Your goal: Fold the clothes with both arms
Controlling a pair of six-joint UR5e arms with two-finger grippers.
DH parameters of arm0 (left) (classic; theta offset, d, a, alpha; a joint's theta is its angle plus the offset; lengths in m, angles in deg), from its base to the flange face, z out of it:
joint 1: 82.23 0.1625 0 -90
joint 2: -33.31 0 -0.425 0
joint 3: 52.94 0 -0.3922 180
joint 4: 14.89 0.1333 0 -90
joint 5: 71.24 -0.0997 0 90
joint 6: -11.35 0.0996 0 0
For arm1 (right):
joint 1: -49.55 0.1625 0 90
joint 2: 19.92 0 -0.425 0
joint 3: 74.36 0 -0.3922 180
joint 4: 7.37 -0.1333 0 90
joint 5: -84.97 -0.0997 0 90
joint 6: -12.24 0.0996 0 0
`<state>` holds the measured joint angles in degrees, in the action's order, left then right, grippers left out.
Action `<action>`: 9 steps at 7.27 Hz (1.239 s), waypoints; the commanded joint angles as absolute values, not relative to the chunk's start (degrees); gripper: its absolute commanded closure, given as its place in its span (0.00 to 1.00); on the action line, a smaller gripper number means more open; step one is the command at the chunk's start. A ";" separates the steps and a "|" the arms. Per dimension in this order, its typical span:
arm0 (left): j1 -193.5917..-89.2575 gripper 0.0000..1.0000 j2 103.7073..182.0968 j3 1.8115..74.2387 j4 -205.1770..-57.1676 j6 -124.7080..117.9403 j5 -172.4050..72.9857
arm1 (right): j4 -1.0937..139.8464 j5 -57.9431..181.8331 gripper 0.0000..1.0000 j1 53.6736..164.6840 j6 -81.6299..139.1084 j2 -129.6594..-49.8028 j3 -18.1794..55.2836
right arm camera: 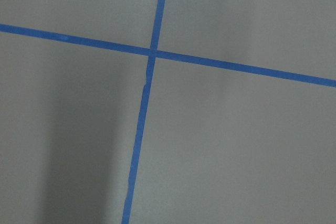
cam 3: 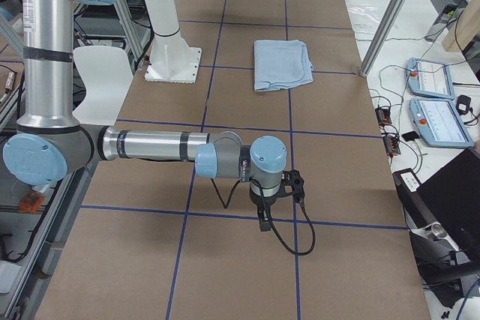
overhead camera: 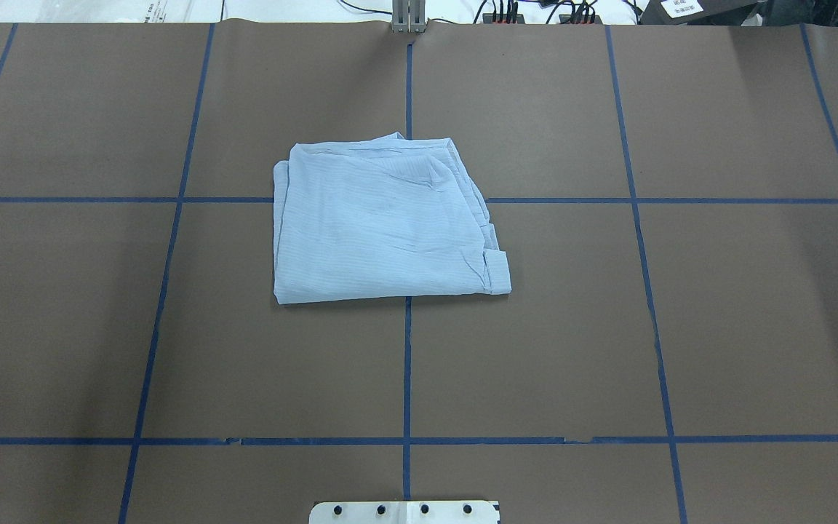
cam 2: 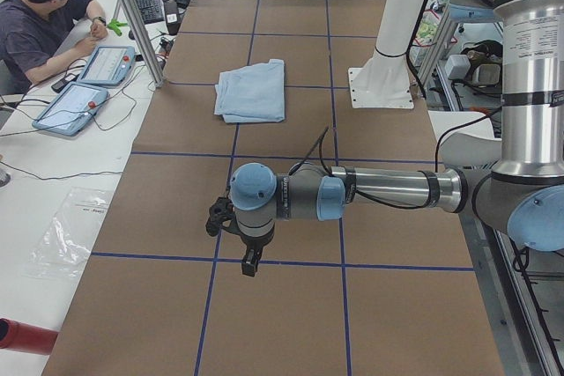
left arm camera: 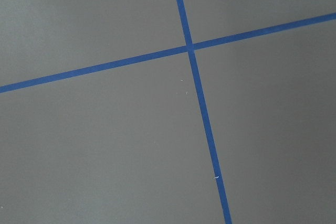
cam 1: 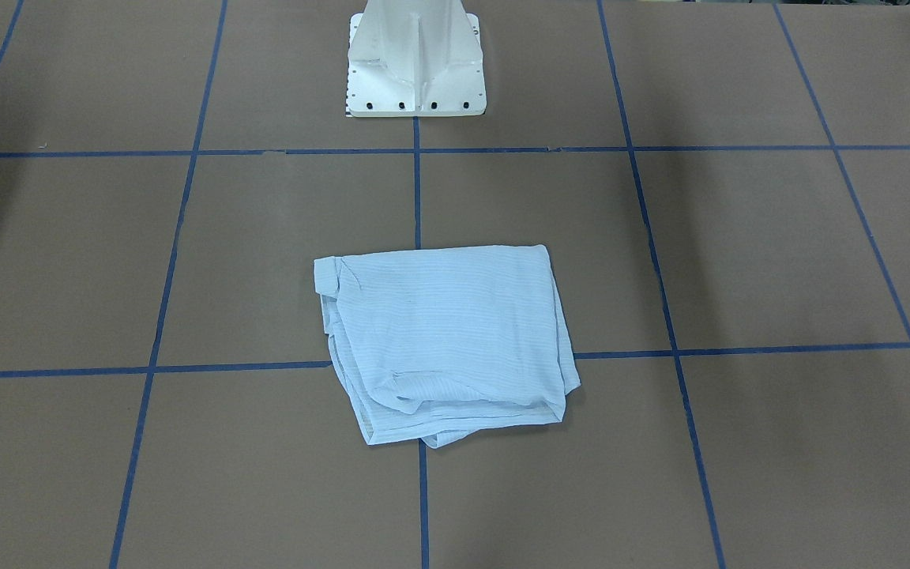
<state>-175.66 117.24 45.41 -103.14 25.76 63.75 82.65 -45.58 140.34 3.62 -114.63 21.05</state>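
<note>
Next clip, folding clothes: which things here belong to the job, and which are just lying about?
Job: folded light blue striped shirt; left silver-grey robot arm; right silver-grey robot arm.
Lying about: white pedestal base; two blue-edged touchscreen pendants; clear plastic bag; red cylinder; seated person.

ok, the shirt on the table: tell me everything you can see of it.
The shirt is light blue, thin and finely striped. It is folded into a rough rectangle of several layers, flat at mid-table over a crossing of blue tape lines. Uneven stacked edges show on its far side and on the robot's right side, with a cuff-like roll at the near right corner. Mild creases; no collar or buttons show. Only the table touches it.
</note>
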 commanded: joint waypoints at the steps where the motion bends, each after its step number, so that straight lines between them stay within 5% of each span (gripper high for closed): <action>1: -175.66 0.00 117.24 45.41 -103.14 25.76 63.76 | 82.72 -45.64 0.00 140.34 3.62 -114.67 21.01; 9: -176.18 0.00 116.19 45.58 -103.22 25.67 63.76 | 80.52 -46.25 0.00 140.34 3.01 -115.72 19.69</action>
<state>-176.17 116.16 45.52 -103.21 25.74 63.76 81.19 -46.14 140.34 3.21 -115.49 19.78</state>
